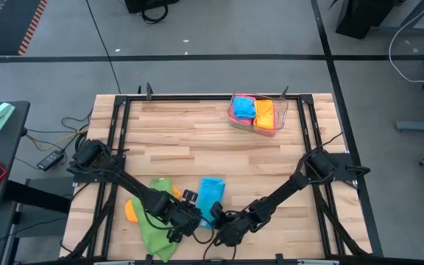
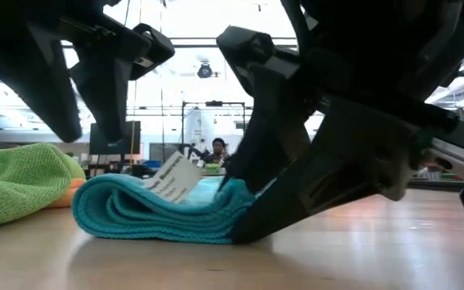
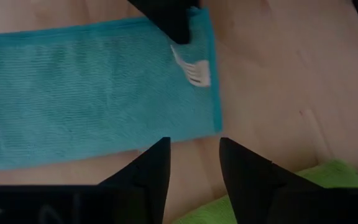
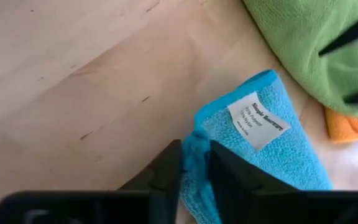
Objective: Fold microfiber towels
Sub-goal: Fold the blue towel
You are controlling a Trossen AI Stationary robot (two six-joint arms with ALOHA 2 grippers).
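Note:
A sky-blue microfiber towel [image 1: 212, 195], folded into a strip, lies on the wooden table near its front edge. Its white label [image 4: 258, 120] faces up at the near end. My right gripper [image 4: 195, 163] is shut on a corner of that end. My left gripper [image 3: 194, 155] stands partly open well above the table beside the same end's other corner [image 3: 215, 124], with bare wood between its fingers. A green towel [image 1: 157, 221] and an orange one [image 1: 131, 210] lie crumpled to the left, under my left arm. My right gripper pinches the blue towel's corner [image 4: 195, 142] at the label end between its two fingers, the cloth bunched there; how many layers cannot be told. The fingers slant down from the table's right. The pinched end [image 2: 230, 193] stands a little raised; the rest lies on the table.
A clear plastic tray [image 1: 280, 118] at the far right of the table holds folded blue, orange and pink towels. The black frame rails [image 1: 116, 147] run along the table's sides. Bare wood lies between the tray and the grippers.

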